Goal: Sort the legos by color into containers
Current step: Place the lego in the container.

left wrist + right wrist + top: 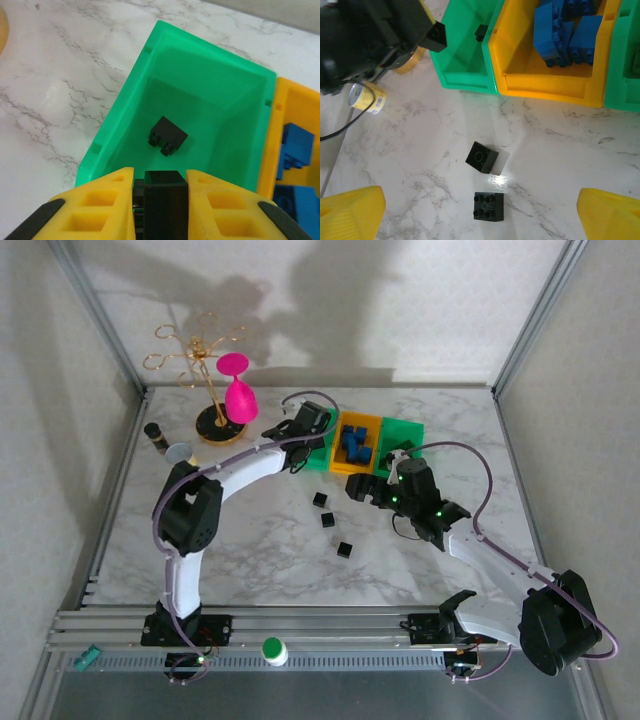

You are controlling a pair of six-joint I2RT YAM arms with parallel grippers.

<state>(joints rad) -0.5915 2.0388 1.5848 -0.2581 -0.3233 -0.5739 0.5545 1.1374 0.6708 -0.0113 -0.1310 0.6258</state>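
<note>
My left gripper [160,186] is shut on a black lego [161,200] and hovers over the left green bin [200,75], where another black lego [167,136] lies on its side. The yellow-orange bin [287,100] beside it holds several blue legos [297,145]. My right gripper [480,220] is open above the marble, its yellow fingertips [352,212] wide apart, with two black legos [482,157] [488,206] below it. From above, three black legos [320,499] [327,519] [344,549] lie in front of the bins [355,468], and the right gripper [365,488] is just right of them.
A gold rack with a pink glass [237,390] stands at the back left, with a small tin can [155,432] and a dark jar [180,453] near it. The right green bin [405,432] is partly behind my right arm. A metal rail [300,625] runs along the near edge.
</note>
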